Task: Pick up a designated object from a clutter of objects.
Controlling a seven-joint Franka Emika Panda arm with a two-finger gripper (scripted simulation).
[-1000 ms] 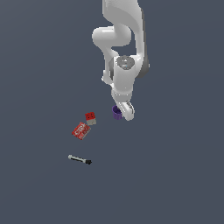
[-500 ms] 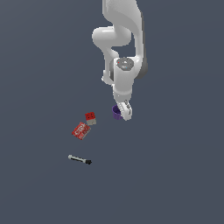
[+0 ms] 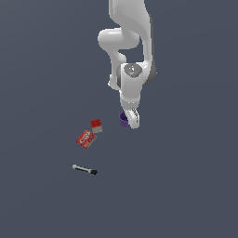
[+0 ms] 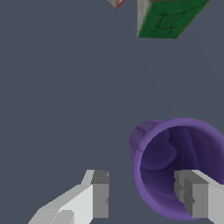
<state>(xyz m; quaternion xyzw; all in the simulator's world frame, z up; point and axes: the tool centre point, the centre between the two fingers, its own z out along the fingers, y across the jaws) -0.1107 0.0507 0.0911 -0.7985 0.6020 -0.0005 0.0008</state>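
Now, gripper (image 4: 146, 199): jaws spread, one finger (image 4: 199, 199) inside the purple cup's mouth, the other outside, nothing clamped.
Purple cup (image 3: 123, 119): on the floor under the arm, not touching the fingertips.
Clutter: red-and-grey block (image 3: 96, 124), red packet (image 3: 85, 138), marker (image 3: 84, 169), all toward the exterior view's left.

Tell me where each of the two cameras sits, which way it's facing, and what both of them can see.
Exterior view: off the arm, high, looking down on arm, gripper, red packet and marker.
Wrist view: on the wrist, looking down past both fingers into the purple cup.
Shared: purple cup, the gripper, the block.
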